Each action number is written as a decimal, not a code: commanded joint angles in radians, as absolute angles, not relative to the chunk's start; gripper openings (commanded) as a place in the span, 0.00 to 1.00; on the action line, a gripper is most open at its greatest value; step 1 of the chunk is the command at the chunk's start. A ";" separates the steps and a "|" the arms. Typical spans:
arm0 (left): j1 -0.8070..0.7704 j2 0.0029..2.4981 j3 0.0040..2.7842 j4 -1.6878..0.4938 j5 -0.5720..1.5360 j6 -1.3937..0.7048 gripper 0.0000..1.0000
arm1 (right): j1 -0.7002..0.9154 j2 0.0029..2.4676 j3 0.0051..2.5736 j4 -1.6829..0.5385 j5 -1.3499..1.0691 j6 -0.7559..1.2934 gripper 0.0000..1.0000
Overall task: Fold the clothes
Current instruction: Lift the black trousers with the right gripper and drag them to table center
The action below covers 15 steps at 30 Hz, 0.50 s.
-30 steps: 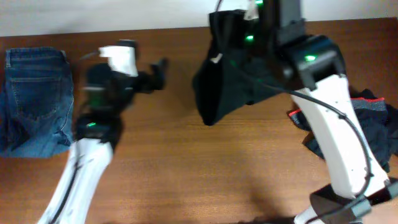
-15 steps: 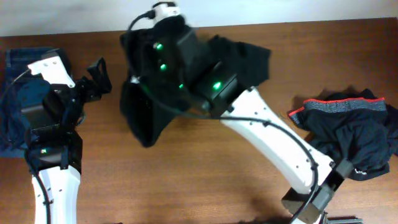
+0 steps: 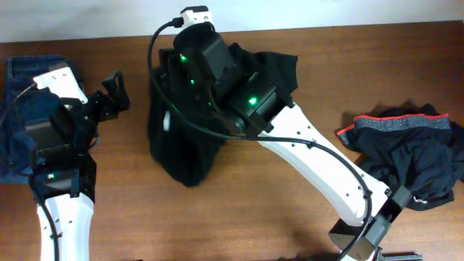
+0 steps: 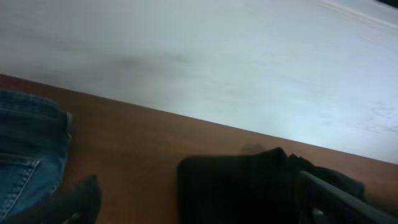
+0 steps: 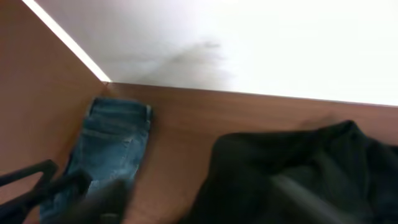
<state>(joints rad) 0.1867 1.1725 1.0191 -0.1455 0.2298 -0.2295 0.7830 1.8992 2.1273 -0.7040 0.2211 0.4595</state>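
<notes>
A black garment (image 3: 181,148) lies in a crumpled heap on the brown table (image 3: 290,196), left of the middle, with one part stretching back right under my right arm. My right gripper (image 5: 199,199) hovers over its left end; the blurred fingers stand wide apart, open, holding nothing. In that view the black garment (image 5: 280,168) spreads beneath the right finger. My left gripper (image 3: 116,90) is open to the left of the heap. Its fingers (image 4: 78,199) frame the black garment (image 4: 242,186) ahead without touching it.
Folded blue jeans (image 3: 14,145) lie at the table's far left, partly under my left arm. A pile of dark clothes with a red-edged waistband (image 3: 406,152) sits at the right. A white wall (image 4: 217,62) runs along the table's back edge.
My right gripper carried the hanging black garment leftward across the table, then opened. The garment dropped into a heap. My left arm drew back to the left.
</notes>
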 commanded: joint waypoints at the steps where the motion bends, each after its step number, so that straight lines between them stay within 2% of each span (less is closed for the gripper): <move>1: 0.191 1.167 1.028 -0.136 0.212 -0.235 0.99 | 0.764 1.845 2.155 -0.716 0.248 0.427 0.95; 3: 0.191 1.167 1.028 -0.136 0.213 -0.235 0.99 | 0.744 1.827 2.155 -0.738 0.249 0.396 0.95; 9: 0.190 1.170 1.028 -0.159 0.281 -0.236 0.99 | 0.526 1.828 2.154 -0.915 0.218 0.400 0.95; 11: 0.178 1.192 1.028 -0.170 0.340 -0.235 0.99 | 0.383 1.880 2.152 -0.962 0.152 0.400 0.95; 15: 0.132 1.231 1.028 -0.174 0.348 -0.235 0.99 | 0.263 1.963 2.152 -0.966 0.019 0.397 0.95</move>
